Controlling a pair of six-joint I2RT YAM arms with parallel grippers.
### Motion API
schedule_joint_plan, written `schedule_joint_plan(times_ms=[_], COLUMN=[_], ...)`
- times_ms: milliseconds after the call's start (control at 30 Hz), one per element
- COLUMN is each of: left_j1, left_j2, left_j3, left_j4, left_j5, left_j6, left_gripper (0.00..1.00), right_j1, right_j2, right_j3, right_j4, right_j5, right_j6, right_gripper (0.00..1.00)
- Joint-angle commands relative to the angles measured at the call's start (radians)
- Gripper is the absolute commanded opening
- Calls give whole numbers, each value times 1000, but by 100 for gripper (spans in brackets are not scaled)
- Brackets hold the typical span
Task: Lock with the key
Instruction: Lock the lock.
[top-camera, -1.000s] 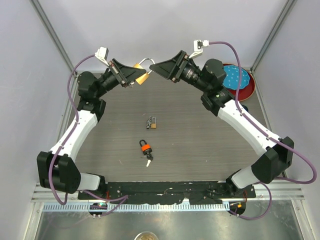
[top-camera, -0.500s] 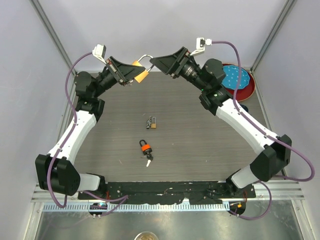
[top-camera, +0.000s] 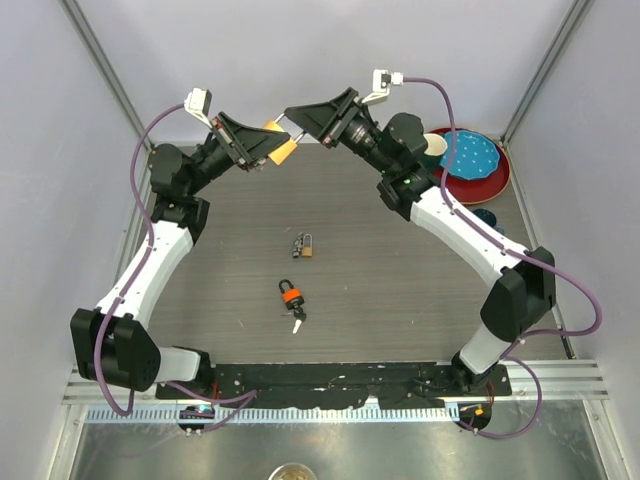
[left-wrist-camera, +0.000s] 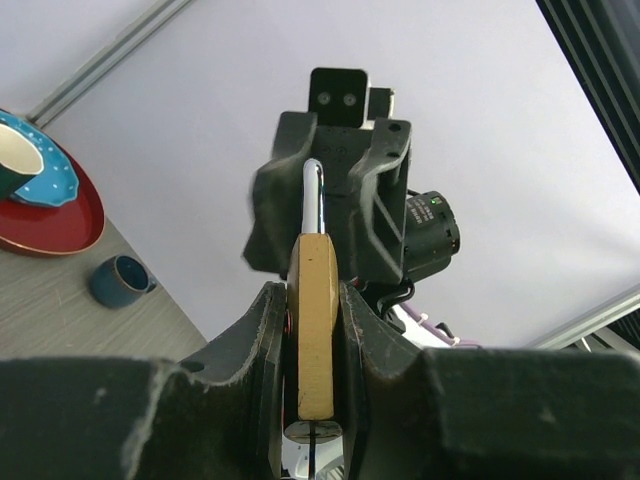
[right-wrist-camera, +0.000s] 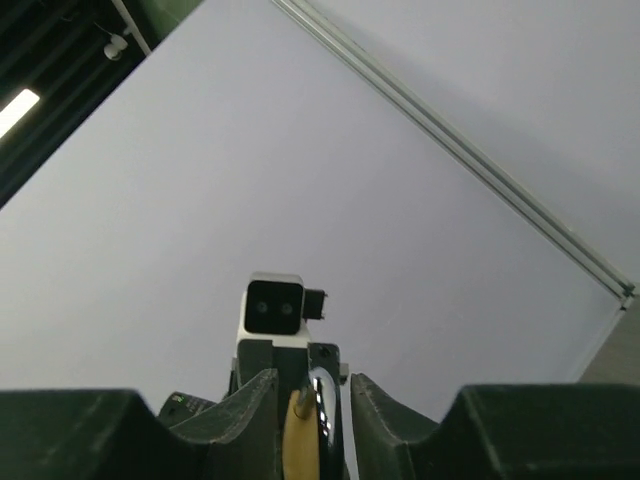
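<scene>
My left gripper (top-camera: 270, 146) is shut on a brass padlock (top-camera: 280, 150), held high near the back wall. In the left wrist view the padlock body (left-wrist-camera: 315, 320) stands edge-on between the fingers. Its silver shackle (left-wrist-camera: 313, 195) points up at the right gripper, and its keyway disc shows at the bottom. My right gripper (top-camera: 293, 113) faces it, open, with its fingers either side of the shackle (top-camera: 288, 119). In the right wrist view the shackle (right-wrist-camera: 321, 400) and brass body (right-wrist-camera: 300, 445) sit between the fingers, with a gap on the right side. No key shows in either gripper.
On the table lie a small padlock with keys (top-camera: 304, 246) and an orange-and-black padlock (top-camera: 291, 293) with a key (top-camera: 298, 322). A red plate (top-camera: 492, 182) holding a blue plate and a cup stands at the back right, with a small dark cup (top-camera: 483, 215) beside it.
My right arm has swung left and up, bringing its fingers around the padlock's shackle. The left gripper raised the padlock slightly, then held still.
</scene>
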Motion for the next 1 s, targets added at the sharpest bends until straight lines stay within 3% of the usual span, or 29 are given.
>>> schedule_joint_plan(times_ms=[0,67,100,167,267,467,500,733,967], left_j1=[0,0,0,0,0,32,40,130,139], left_j2=[-19,-14,-13,-8,-2,-10,-11,-40,-92], left_j3=[44,45,46,47,50,58,65,64,46], left_j4=[142,150,153,152,145,84,54,-66,-219], left_j5=[-18,-17,-15,-15,0,74,91,252,307], left_j6=[-28,-34,-37,-36,-28,2,19,75,183], left_gripper=[0,0,0,0,3,42,45,59,64], right_j1=[1,1,1,2,4,-4,-13,-67,-90], right_j2=[18,27,35,48,58,53,55,91,151], right_j3=[77,77,90,108,128,205,230,344,499], right_j4=[132,131,131,120,97,-54,-76,-173,-302], right_j5=[16,21,9,-5,-19,-82,-94,-283,-473], right_j6=[61,75,86,90,84,-17,-29,-52,-95], right_gripper=[35,29,17,1,2,2,2,2,2])
